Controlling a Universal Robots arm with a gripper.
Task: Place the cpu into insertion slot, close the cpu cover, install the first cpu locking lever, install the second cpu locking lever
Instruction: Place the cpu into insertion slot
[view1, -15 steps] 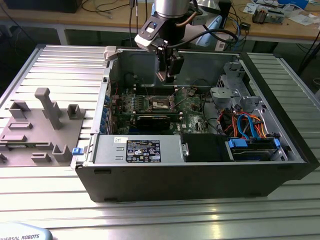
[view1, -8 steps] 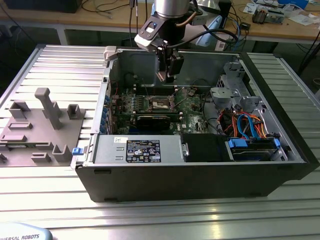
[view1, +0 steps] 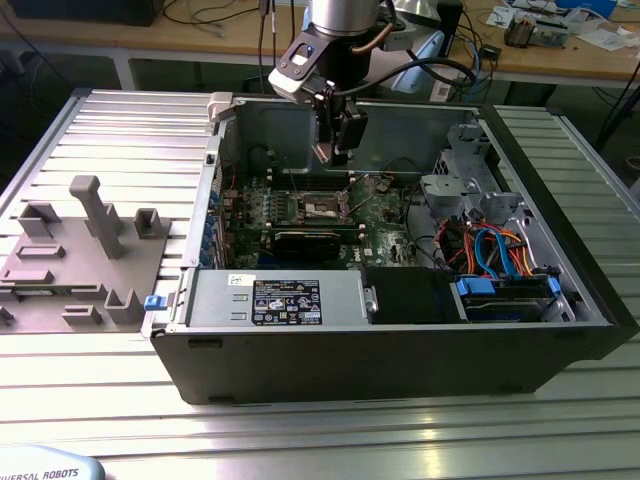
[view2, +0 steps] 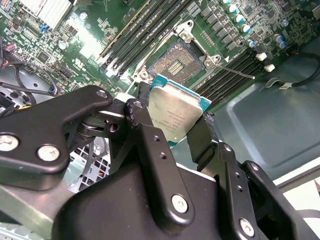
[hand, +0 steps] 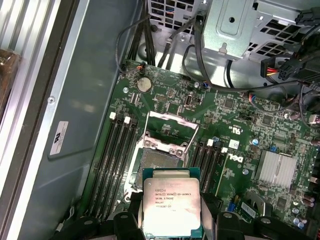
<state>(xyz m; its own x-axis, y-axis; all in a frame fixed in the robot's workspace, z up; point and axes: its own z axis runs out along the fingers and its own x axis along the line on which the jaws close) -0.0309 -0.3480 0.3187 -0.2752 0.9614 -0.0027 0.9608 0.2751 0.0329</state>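
Black gripper (view2: 170, 120) fingers (view2: 142, 122) fill the foreground in both wrist views, clamped on 2 opposite edges of the cpu (view2: 175, 110). The chip's silvery metal top faces the cameras. In the first wrist view the cpu (hand: 171, 207) has its slightly longer sides running along the fingers, turned a little from the edges of the insertion slot (hand: 157, 160). It hangs above the slot and apart from it. The slot is bare, and the second wrist view looks into its field of contacts (view2: 177, 62). The cpu cover (hand: 172, 116) stands swung up off the socket, on the side away from the chip. Long black memory slots (hand: 117, 155) flank the socket on the green motherboard (hand: 240, 130). The exterior view gives the whole open computer case (view1: 400, 350). There the gripper (view1: 338, 140) hangs well above the board, blue and orange cables (view1: 500, 250) lie toward that view's right, and a grey fixture tray (view1: 70, 250) sits outside the case on its left.
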